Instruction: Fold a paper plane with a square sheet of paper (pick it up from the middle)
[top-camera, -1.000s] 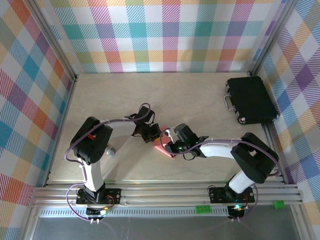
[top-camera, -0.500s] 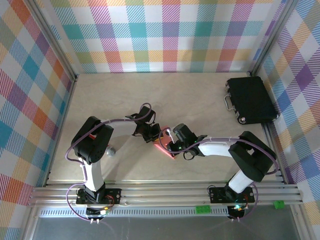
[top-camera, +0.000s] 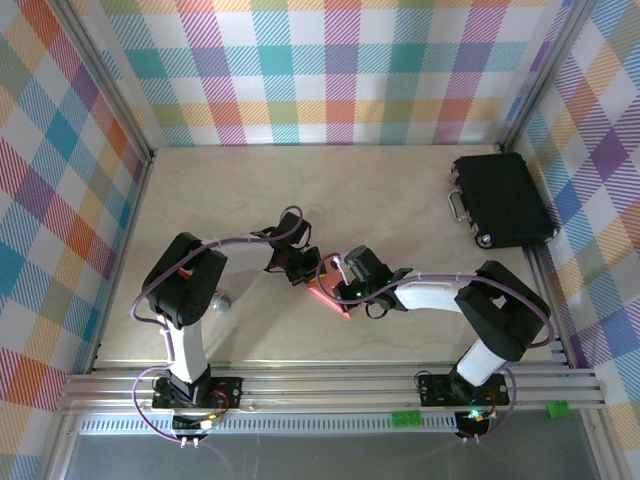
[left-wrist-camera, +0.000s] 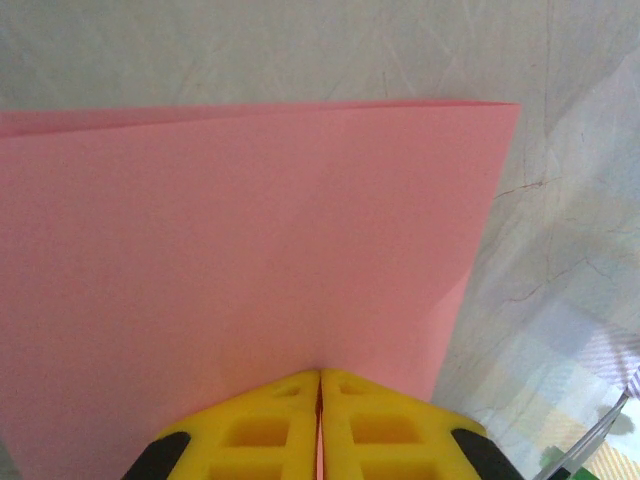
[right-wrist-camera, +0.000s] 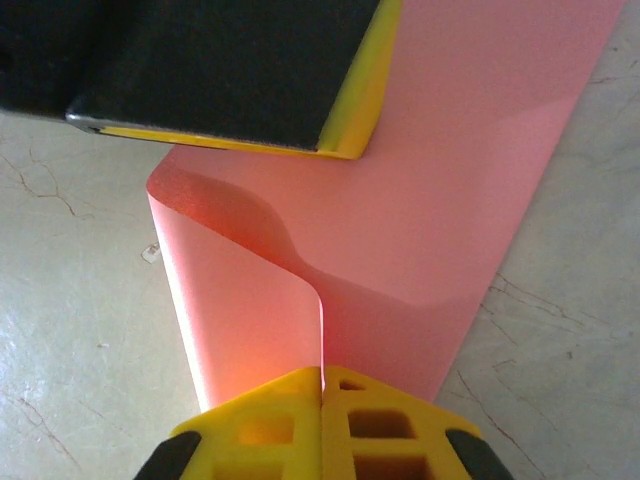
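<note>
You're mid-fold: left gripper (left-wrist-camera: 320, 378) presses down on the paper and right gripper (right-wrist-camera: 323, 374) pinches it. Next, I judge, lay the right's curled edge flat and crease it.

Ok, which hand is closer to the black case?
Right. The right hand grips the pink paper on the side facing the black case; the left hand presses down its opposite side, farther off.

Pale cream marbled tabletop (top-camera: 400, 190): black rectangular hard case (top-camera: 503, 200) on its far right corner; folded salmon-pink paper sheet (top-camera: 330, 298) well left of that case, nearer.
</note>
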